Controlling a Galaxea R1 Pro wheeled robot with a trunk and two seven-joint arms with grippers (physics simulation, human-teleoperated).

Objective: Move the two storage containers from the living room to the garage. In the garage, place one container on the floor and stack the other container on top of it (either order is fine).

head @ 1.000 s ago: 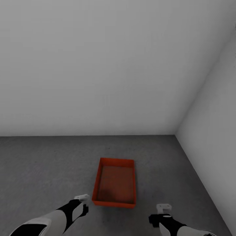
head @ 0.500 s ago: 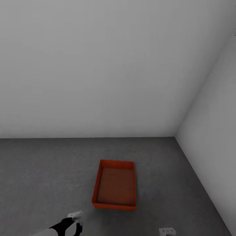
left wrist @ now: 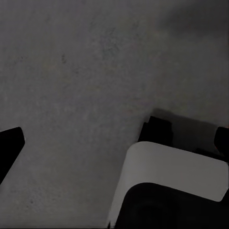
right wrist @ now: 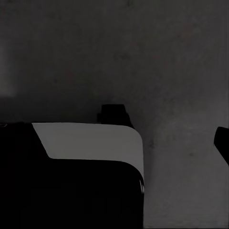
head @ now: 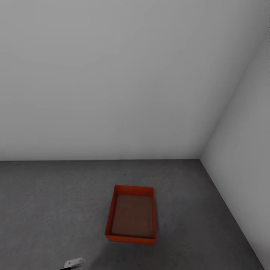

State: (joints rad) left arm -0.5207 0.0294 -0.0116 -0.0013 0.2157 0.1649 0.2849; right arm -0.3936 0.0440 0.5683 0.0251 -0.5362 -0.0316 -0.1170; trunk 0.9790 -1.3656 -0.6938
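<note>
Resting on the grey floor (head: 45, 210), one orange box (head: 131, 215) sits ahead and right of the left claw (head: 73, 263); whether either claw is apart or together cannot be told.

surface: dark grey rough floor (head: 45, 210) | on it: one orange-red storage container (head: 131, 215) (lidless, flat on floor) | near wall corner

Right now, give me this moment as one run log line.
place: garage corner | storage container: one, upright on floor, nothing stacked on it | left gripper: at the head view's lower edge, apart from container | walls: plain grey
</note>
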